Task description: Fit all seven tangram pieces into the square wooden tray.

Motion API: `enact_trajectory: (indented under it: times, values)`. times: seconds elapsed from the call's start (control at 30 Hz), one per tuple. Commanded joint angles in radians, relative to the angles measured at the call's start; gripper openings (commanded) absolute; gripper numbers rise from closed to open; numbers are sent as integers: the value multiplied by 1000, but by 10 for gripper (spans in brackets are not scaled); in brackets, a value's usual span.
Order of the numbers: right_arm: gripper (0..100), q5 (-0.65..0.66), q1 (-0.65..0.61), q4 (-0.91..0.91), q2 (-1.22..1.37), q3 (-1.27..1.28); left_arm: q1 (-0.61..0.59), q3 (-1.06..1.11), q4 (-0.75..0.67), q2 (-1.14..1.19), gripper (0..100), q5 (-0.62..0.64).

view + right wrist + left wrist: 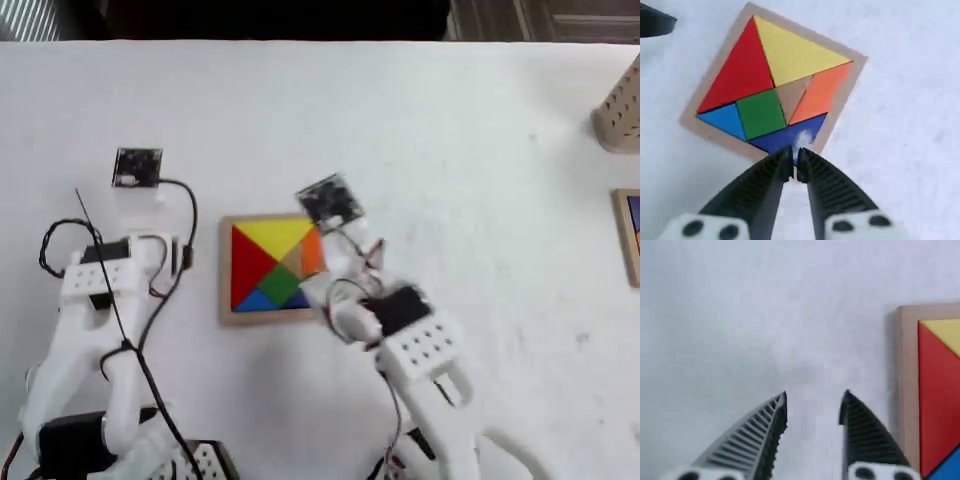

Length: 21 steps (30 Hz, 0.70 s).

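Final seating is being judged: right tool, pressed together, is being held empty just behind the dark blue piece in the wooden tray; left tool is being held spread; tan triangle needing checking.

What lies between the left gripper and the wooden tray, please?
Bare white table separates the left gripper from the wooden tray, as the left wrist view shows.

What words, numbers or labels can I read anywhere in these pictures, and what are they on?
No text can be read anywhere.
The wooden tray: bare wood, no print.
The tangram pieces: plain colours, no marks.
The small dark boards on the arms: any markings are too small to read.
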Motion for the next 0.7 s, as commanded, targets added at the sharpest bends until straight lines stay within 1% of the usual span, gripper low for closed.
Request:
enact_trajectory:
  times: [0.0, 0.03, 0.1, 0.2, 0.3, 0.4, 0.57, 0.67]
  values:
    - [19, 34, 116, 68, -137, -37, 22, -12, -18, -39, 32, 8]
    - [19, 60, 148, 93, -168, -37, 27, -11, -18, -41, 41, 8]
    - [19, 91, 208, 150, -226, -37, 28, -9, -18, -47, 18, 8]
    - [19, 92, 275, 255, -288, -31, 25, 46, -28, -137, 22, 8]
    - [22, 92, 328, 280, -328, 17, 28, 183, -86, -326, 22, 6]
    - [20, 92, 340, 285, -340, 74, 35, 313, -94, -559, 22, -32]
    - [19, 91, 357, 286, -346, 201, 110, 436, 20, -837, 22, -54]
    - [19, 91, 424, 286, -346, 250, 134, 494, 78, -947, 23, -130]
